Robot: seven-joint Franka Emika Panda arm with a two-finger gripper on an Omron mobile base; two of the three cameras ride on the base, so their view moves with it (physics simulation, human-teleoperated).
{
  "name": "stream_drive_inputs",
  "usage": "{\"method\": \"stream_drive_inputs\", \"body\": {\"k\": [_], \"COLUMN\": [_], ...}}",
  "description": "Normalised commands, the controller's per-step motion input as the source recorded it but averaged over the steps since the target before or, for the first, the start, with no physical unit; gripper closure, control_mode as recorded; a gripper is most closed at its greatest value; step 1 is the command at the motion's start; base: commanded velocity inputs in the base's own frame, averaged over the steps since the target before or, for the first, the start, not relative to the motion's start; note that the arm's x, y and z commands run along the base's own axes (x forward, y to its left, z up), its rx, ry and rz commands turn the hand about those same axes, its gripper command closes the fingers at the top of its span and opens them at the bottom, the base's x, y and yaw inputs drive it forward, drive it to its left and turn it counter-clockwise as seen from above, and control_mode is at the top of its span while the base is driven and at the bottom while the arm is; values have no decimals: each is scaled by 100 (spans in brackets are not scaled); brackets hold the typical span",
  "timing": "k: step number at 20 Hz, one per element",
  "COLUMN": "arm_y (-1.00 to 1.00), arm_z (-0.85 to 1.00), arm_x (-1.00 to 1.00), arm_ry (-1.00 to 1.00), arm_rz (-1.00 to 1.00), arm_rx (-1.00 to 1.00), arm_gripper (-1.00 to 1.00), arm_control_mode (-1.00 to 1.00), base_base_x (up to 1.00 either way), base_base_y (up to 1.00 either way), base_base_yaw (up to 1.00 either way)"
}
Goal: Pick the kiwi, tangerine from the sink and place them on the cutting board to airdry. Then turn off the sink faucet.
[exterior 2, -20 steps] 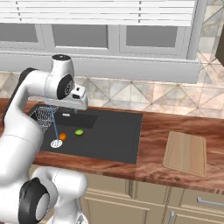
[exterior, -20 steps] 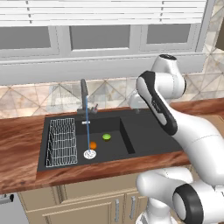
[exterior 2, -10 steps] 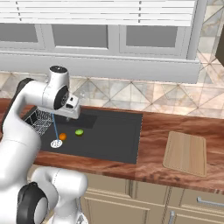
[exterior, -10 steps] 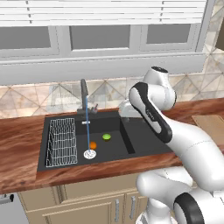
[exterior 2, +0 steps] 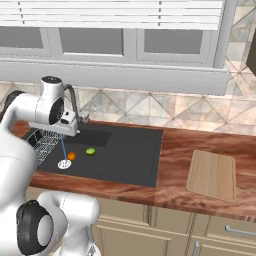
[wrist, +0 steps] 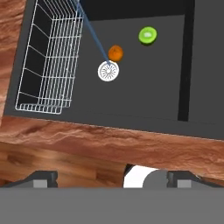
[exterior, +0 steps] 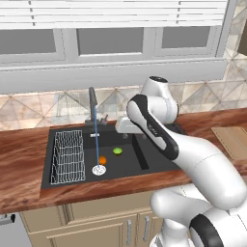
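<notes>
Looking down from the hand view, the black sink [wrist: 144,109] fills the upper part of the frame, with reddish wood counter [wrist: 87,140] across the lower half. The tangerine [wrist: 115,53] lies on the floor of the deep basin at upper centre, touching the upper right edge of the round silver drain [wrist: 108,70]. The kiwi [wrist: 148,35] lies apart from it, farther toward the upper right, near the step up to the shallower basin. A wire rack [wrist: 48,61] occupies the upper left of the basin. A thin blue stream of water [wrist: 94,37] runs diagonally from the top edge down to the drain.

The gripper [wrist: 113,178] shows at the bottom of this view with its two dark tips set wide apart and nothing between them.

In the left base view, the white arm reaches from lower right toward frame centre, its hand just right of the sink faucet [exterior: 92,103]; water falls to the drain, with the tangerine and the kiwi to its right.

In the right base view, the cutting board [exterior 2: 212,175] lies bare on the counter at centre right, well apart from the sink at left.
</notes>
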Motion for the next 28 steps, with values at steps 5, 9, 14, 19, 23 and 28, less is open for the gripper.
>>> {"method": "stream_drive_inputs", "body": {"k": [5,9,14,19,23,28], "arm_y": [49,40,22,1,-14,-7], "arm_z": [-6,-23,-45,-41,-5,0], "arm_x": [1,2,3,0,0,2], "arm_ry": [6,7,6,0,0,-2], "arm_rz": [0,0,0,0,4,9], "arm_rx": [0,0,0,0,1,1], "arm_gripper": [-100,-100,-100,-100,-100,-100], "arm_control_mode": [-100,-100,-100,-100,-100,-100], "base_base_x": [0,0,0,0,0,0], "base_base_y": [0,0,0,0,0,0], "base_base_yaw": [0,0,0,0,0,0]}}
